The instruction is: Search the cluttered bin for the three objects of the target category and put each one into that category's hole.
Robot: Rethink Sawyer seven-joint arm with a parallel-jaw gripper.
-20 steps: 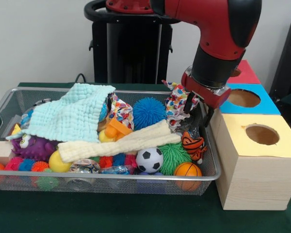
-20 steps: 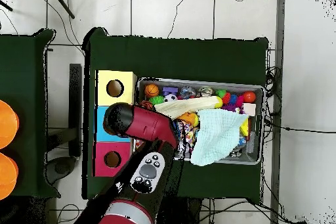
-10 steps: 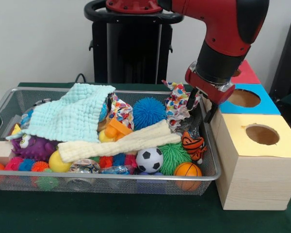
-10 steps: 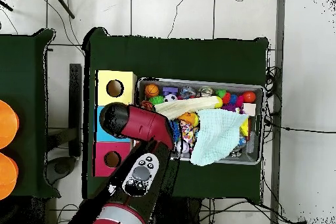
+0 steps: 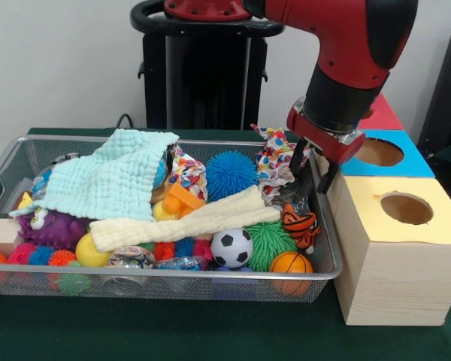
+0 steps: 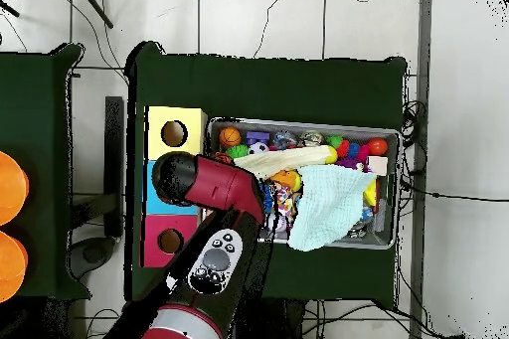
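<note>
Bin (image 5: 173,280) of wire mesh sits on the green tabletop (image 5: 210,335), packed with toys, and no writing or label is readable anywhere. The gripper (image 5: 313,167) hangs over the bin's right end beside the boxes; its jaws are spread, nothing between them. Just below it lies a striped tiger toy (image 5: 299,224). Count along the front: one soccer ball (image 5: 231,247), one mini basketball (image 5: 290,263), two green spiky balls (image 5: 269,240), two blue spiky balls (image 5: 231,174). One pale blue cloth (image 5: 109,180) and one cream cloth (image 5: 188,219) drape the pile. Three boxes touching the bin, each with one hole: yellow box (image 5: 406,210), blue box (image 5: 382,154), red box (image 5: 378,113).
</note>
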